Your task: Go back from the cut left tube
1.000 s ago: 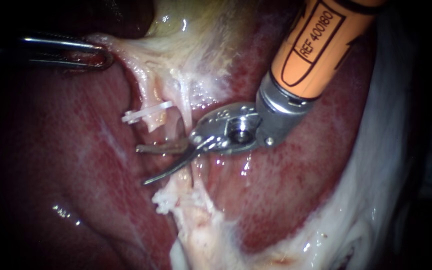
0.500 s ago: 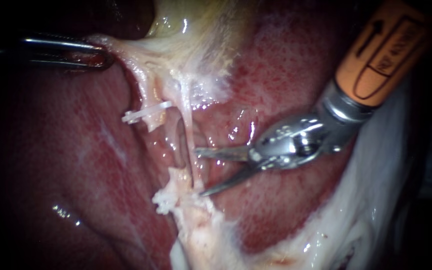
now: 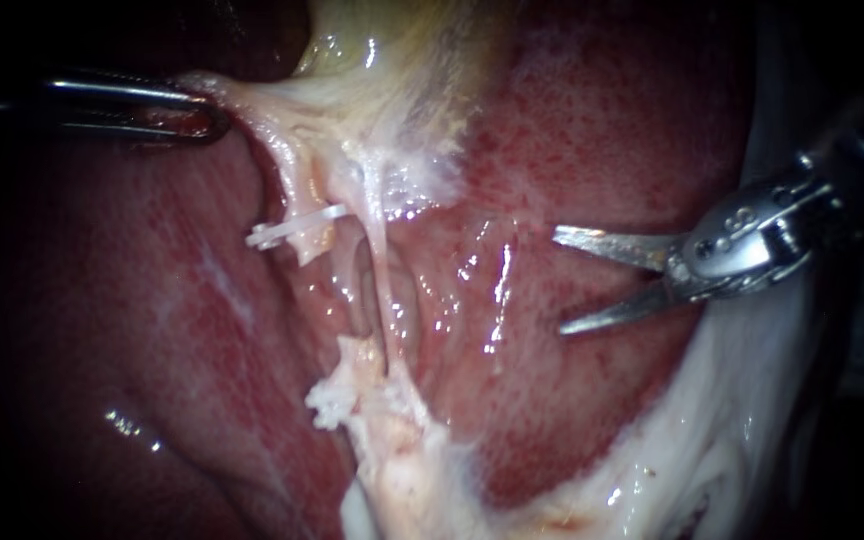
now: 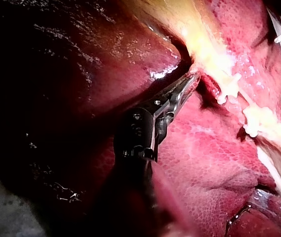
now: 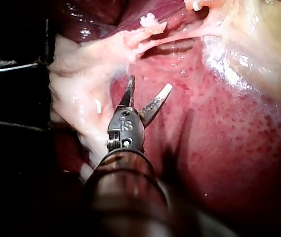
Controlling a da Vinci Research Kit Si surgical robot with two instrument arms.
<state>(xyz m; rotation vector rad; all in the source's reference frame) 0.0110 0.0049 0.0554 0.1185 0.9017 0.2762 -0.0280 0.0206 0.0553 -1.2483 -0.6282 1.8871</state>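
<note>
Left tube [image 3: 292, 195], plain in endoscope view, lies well apart from right instrument's [image 3: 559, 281] wide jaws

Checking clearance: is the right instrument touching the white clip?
No, the right instrument, jaws open, sits over bare liver, clearly apart from the clip.

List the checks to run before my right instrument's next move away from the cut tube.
1. Right instrument clear of the upper stump and lower stump: ok; jaws open, empty, over the liver.
2. Clip across the upper stump: ok.
3. Thin strand beside the cut unbroken: ok.
4. Left instrument gripping pale tissue: ok; jaws shut on it.
5. Lower stump dry: cannot tell.
</note>
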